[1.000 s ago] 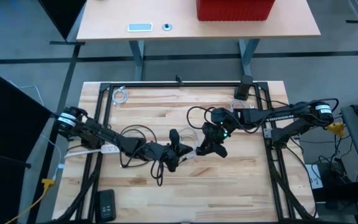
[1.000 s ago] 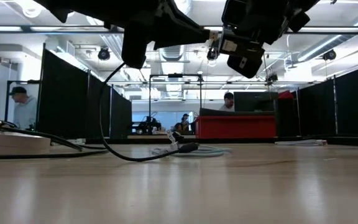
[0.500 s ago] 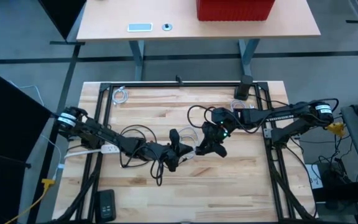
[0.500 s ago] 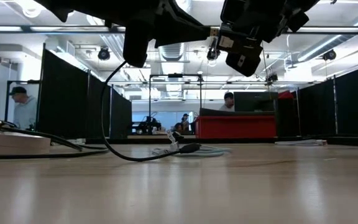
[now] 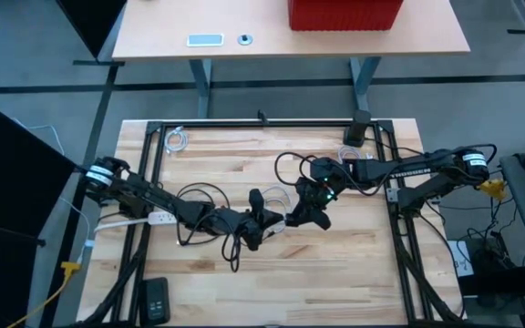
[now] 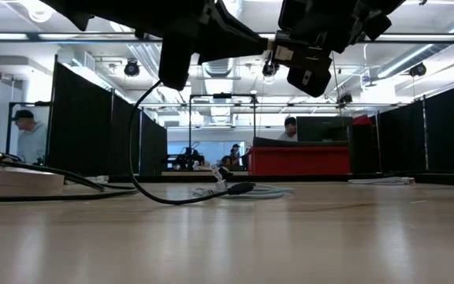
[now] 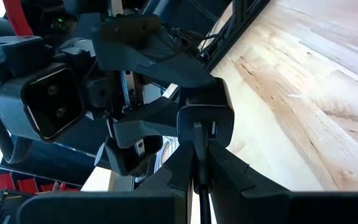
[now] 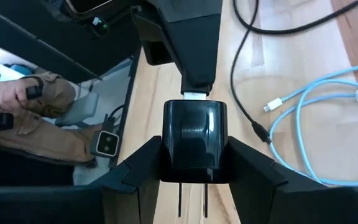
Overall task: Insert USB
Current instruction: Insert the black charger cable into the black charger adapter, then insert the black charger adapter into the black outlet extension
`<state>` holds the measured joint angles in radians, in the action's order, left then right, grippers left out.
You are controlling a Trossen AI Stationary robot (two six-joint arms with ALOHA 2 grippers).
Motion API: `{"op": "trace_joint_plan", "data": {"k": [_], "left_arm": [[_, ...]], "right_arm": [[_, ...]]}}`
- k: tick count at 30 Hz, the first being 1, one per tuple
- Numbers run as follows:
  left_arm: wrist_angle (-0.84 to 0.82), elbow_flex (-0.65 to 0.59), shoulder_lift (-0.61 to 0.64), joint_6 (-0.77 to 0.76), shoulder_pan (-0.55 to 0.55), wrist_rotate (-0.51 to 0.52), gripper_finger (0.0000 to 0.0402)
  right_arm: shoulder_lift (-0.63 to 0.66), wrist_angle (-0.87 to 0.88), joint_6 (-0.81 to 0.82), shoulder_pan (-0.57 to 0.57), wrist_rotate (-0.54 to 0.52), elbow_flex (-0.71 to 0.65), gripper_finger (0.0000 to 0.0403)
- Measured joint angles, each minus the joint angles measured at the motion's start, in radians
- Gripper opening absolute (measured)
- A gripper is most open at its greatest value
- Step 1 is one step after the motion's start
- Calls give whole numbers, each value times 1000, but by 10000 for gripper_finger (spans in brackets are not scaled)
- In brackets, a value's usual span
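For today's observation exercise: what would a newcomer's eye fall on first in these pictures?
The two end effectors meeting in mid-air above the table's middle: the right end effector grips a black charger, and the left end effector presses a USB plug into it. Next, the pale blue cable lying on the wooden table.

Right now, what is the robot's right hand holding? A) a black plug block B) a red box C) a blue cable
A: the right gripper's fingers squeeze the black plug block, its two prongs pointing back; the blue cable lies loose on the table.
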<state>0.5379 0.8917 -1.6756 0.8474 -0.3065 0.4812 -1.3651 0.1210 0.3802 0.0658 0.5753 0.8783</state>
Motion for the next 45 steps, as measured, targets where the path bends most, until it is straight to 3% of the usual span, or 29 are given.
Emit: {"op": "trace_joint_plan", "data": {"k": [9, 15, 30, 33, 38, 45], "left_arm": [[-18, 28, -12, 1, 1, -1, 21], [-86, 86, -76, 10, 11, -25, 21], [-102, 92, -68, -86, 13, -11, 37], [-98, 93, -65, -109, 13, 32, 80], [-148, 98, -41, -120, -9, 200, 159], [-268, 101, 62, -256, -50, 209, 219]], "right_arm": [[-5, -13, 25, 0, -1, 0, 142], [-60, 1, 35, -1, 55, -3, 142], [-61, -15, -44, 4, 21, -3, 142], [-61, -27, -59, 5, 6, -1, 142], [-47, -27, -115, 10, -82, 2, 142], [-17, 18, -183, 60, -89, 6, 142]]}}
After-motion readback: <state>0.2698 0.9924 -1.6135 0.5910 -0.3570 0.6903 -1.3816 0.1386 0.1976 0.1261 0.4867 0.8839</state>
